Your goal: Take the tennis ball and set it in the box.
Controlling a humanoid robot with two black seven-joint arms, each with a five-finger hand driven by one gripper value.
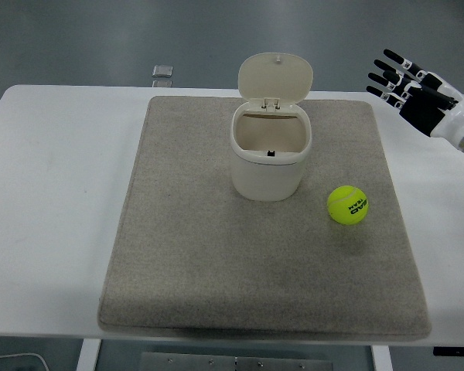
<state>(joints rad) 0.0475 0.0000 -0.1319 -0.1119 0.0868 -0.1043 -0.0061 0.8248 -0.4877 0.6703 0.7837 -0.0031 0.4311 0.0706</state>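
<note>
A yellow-green tennis ball (348,205) lies on the grey mat (193,263), to the right of a cream box (270,154). The box stands upright near the mat's middle back, with its hinged lid (276,79) flipped up and its inside showing. My right hand (396,79) is at the upper right, above the table's far right side, with its fingers spread and holding nothing. It is well up and to the right of the ball. The left arm is out of view.
The mat covers the middle of the white table (54,193). A small grey square object (163,73) lies on the floor past the table's far edge.
</note>
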